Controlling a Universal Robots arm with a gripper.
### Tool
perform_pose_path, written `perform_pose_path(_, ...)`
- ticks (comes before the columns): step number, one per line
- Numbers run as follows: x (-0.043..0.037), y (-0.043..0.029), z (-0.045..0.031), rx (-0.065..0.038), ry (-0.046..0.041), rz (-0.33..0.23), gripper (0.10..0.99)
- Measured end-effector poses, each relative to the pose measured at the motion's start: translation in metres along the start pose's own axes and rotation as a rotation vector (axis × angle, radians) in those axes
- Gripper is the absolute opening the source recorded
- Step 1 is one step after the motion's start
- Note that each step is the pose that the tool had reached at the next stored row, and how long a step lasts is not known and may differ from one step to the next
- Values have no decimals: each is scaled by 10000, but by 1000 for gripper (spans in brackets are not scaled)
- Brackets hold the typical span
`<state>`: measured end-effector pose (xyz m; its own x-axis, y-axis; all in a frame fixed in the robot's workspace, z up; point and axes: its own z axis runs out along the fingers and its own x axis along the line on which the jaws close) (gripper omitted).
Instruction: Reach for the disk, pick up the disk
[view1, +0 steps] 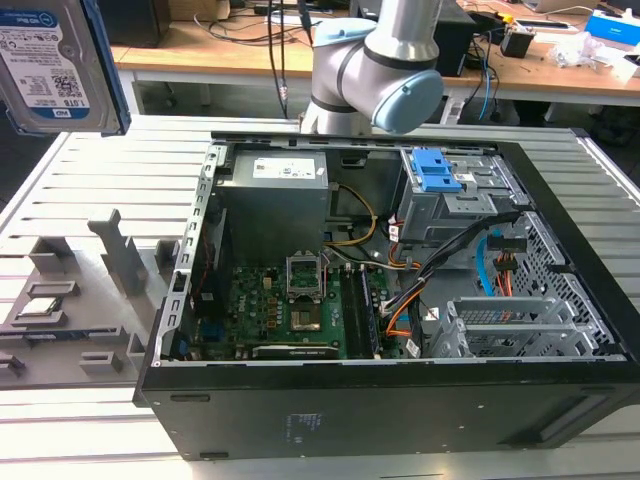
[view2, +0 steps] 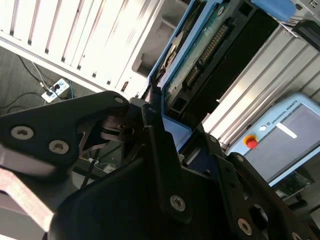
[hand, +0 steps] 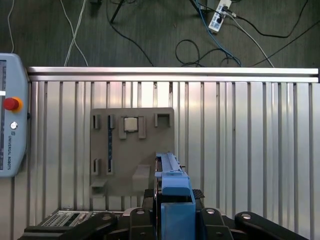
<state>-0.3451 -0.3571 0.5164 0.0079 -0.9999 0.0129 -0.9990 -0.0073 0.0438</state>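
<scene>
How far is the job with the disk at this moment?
Reaching and grasping look done: in the first wrist view the hand is closed on the disk, held edge-on. In the exterior view it hangs in the air above the slatted table. Of the pick-up, nothing seems left.

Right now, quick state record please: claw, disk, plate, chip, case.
claw: shut on the disk
disk: held clear of the table, label facing the exterior view
plate: grey, flat on the table, below the disk
chip: seated in the plate
case: open, on the exterior view's right of the plate
cage: blue-tabbed, inside the case
</scene>
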Motion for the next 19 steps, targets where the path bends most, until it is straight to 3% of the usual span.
perform_pose_path(10,3,-370,-16,0,-1,0,369)
perform_pose_path(16,4,-506,-22,1,-1,1,369)
perform_pose_path(19,5,-627,-28,0,0,0,369)
